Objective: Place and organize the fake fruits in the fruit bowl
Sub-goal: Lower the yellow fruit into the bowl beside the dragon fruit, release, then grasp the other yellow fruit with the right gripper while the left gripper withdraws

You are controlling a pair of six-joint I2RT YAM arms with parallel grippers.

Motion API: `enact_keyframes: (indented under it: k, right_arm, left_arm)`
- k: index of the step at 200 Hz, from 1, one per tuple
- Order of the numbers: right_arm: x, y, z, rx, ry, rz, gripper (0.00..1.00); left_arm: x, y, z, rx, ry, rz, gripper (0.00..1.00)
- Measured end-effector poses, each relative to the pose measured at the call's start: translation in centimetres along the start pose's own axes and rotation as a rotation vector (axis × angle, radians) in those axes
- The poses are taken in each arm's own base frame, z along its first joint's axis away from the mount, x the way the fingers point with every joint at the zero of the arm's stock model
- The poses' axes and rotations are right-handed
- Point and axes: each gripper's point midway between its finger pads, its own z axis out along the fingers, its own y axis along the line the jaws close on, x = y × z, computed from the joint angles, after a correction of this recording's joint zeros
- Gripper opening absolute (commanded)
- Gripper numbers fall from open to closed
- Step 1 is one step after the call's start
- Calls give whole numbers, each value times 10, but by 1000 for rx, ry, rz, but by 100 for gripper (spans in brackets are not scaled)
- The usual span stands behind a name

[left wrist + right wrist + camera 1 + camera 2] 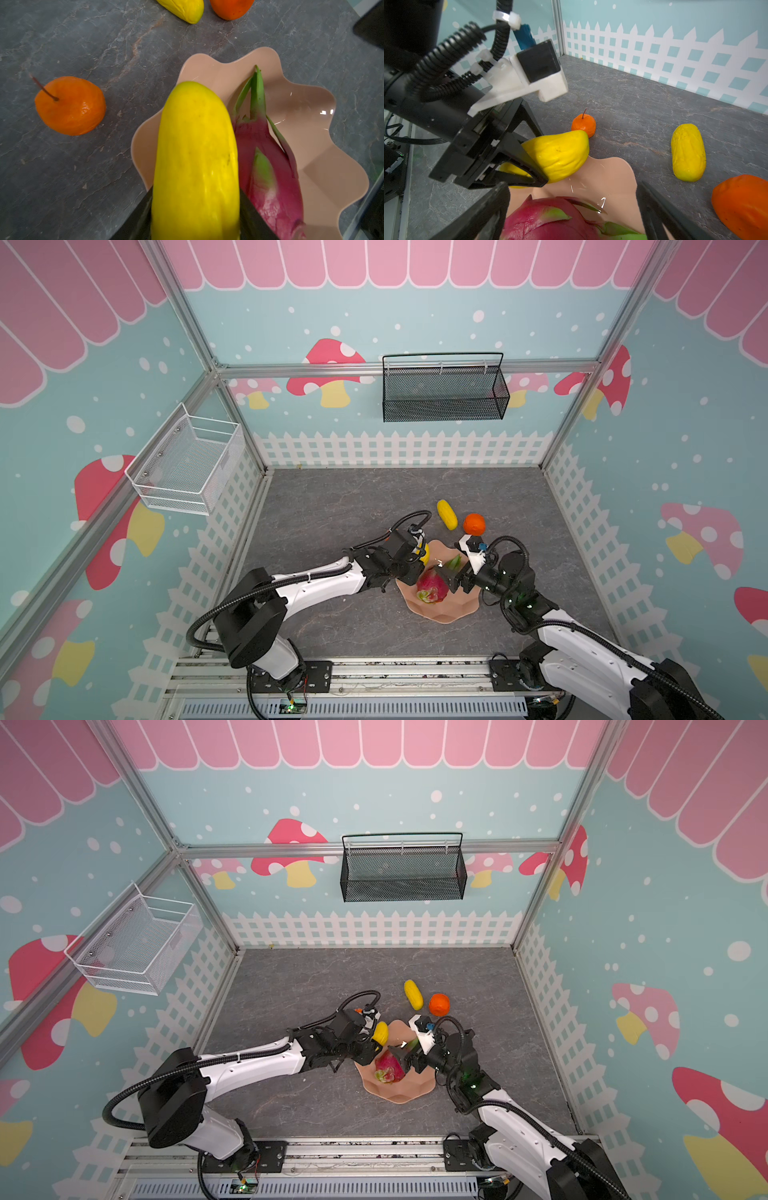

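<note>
While the left gripper (195,190) clamps a yellow oblong plastic mango (195,145) over the far-left rim of the shallow glossy peach-pink scalloped bowl (270,52), a release here could let it tip off the rim onto the grey counter (332,510). The magenta plastic dragon fruit with green tips (432,591) lies in the bowl, and the right gripper (573,187) hangs close over it, jaws wide, so the 2 grippers may collide. Another yellow mango (446,514), a stemmed orange (70,106) and a second orange (473,524) lie outside
</note>
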Motion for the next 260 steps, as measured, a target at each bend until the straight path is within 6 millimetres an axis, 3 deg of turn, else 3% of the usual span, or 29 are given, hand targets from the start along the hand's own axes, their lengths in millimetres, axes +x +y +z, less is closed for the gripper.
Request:
enact_keyframes:
  k: [62,102,127,147,172,178,211,240,260]
  right_arm:
    - [4,-2,2,10,12,5,98]
    - [8,-13,2,59,25,20,99]
    - [18,-38,1,156,63,82,99]
    - [23,-65,7,253,140,149,100]
    - [-11,-104,37,340,185,176,99]
    - [-20,-112,45,349,185,175,98]
    - [-47,-168,103,425,257,140,94]
    - [-28,-200,146,452,383,90,92]
    - [8,-214,161,471,496,76,92]
  left_arm:
    - [7,2,12,-22,53,14,68]
    - [7,1,10,-30,51,23,71]
    - [-5,0,-8,-36,5,27,75]
    - [-27,1,-43,-45,-100,38,81]
    - [-52,6,-88,-69,-241,44,89]
    - [-56,8,-96,-77,-269,44,99]
    - [-57,23,-116,-104,-345,27,100]
    - [-42,39,-114,-123,-338,8,100]
    - [-33,45,-115,-126,-336,0,100]
